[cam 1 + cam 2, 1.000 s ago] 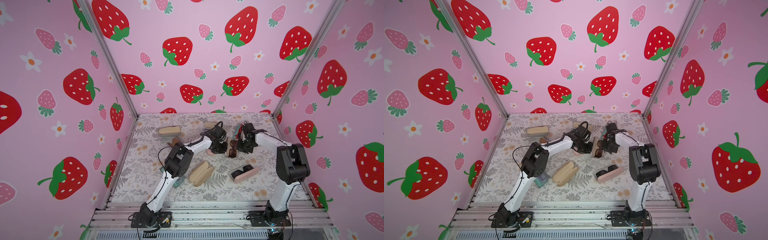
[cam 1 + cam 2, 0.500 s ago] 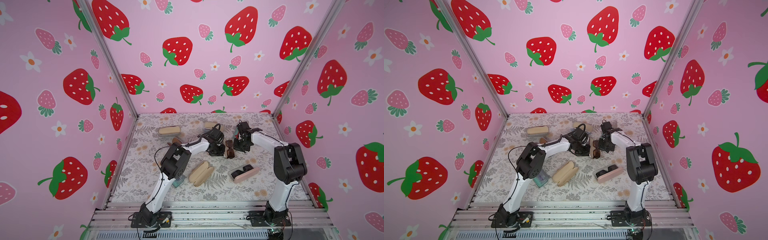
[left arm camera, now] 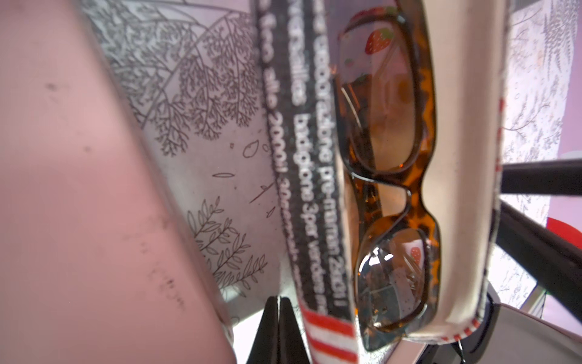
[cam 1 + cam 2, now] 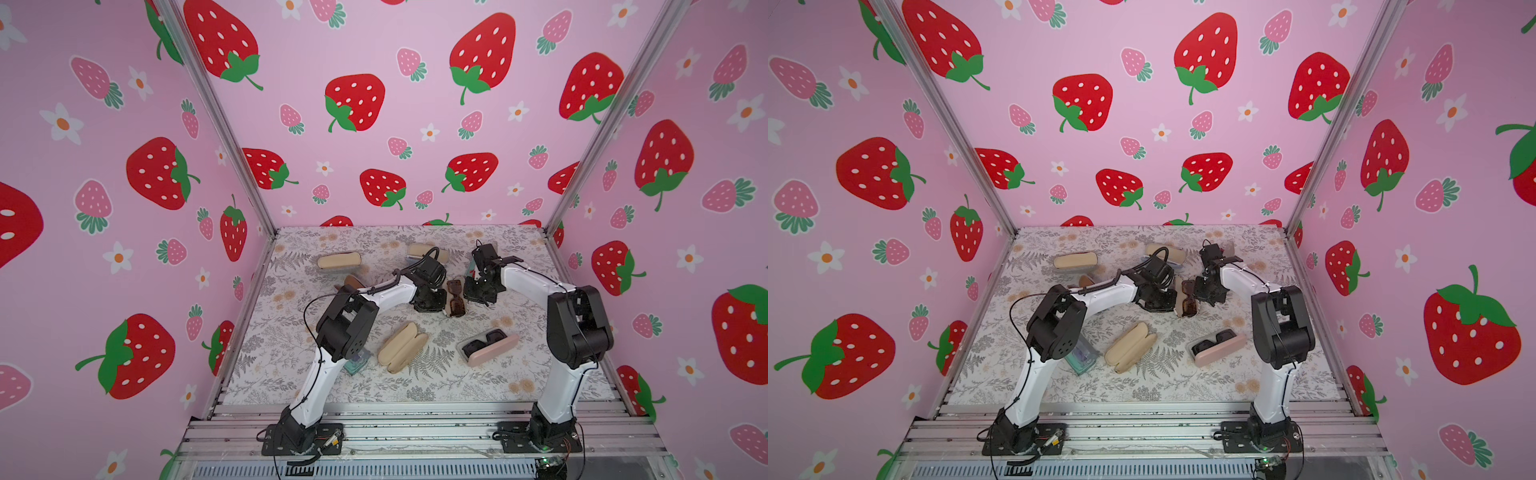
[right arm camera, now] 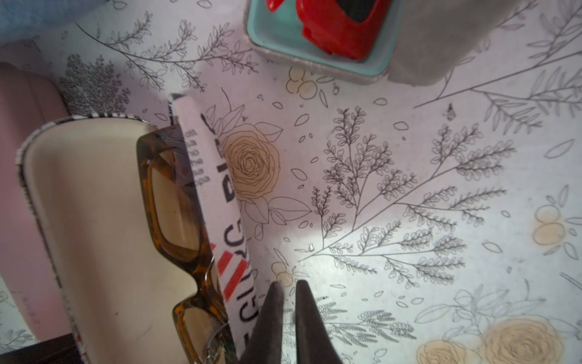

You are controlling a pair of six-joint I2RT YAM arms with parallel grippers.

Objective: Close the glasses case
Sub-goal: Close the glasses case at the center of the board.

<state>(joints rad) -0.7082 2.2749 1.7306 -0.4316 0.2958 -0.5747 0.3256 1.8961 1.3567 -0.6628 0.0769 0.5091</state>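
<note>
In both top views the open glasses case [image 4: 456,300] lay near the middle of the floral tablecloth [image 4: 415,386], with the left gripper [image 4: 432,305] just beside it on one side and the right gripper [image 4: 478,296] just beside it on the other. From up there neither gripper's tips could be made out; the wrist views supplied them. The left wrist view showed the left gripper's fingertips [image 3: 271,327] pressed together on nothing, low beside the case's outer wall, which was printed with lettering and red and white stripes. The right wrist view showed the right gripper all but clenched, with a thin slit between its dark fingers [image 5: 271,315] and nothing in it, the tips over bare cloth just beside the case's striped edge. Both wrist views showed the case's cream lining and the tortoiseshell sunglasses [image 3: 390,176] with amber lenses lying in it, and a blurred pink surface [image 3: 78,189] close by, on the far side of the case from the right gripper. Only the right wrist view clearly showed a grey case [image 5: 441,41] with a teal lining, open and holding red glasses [image 5: 340,28]. Only the top views showed the rest: a pink case [image 4: 494,353] open with black sunglasses [image 4: 484,341] in it, a beige case [image 4: 402,348] showing two long halves side by side near the front, a closed beige case [image 4: 338,261] toward the back, a second beige case [image 4: 419,251] behind the left wrist, and a teal case [image 4: 1081,358] partly under the left arm's elbow.
</note>
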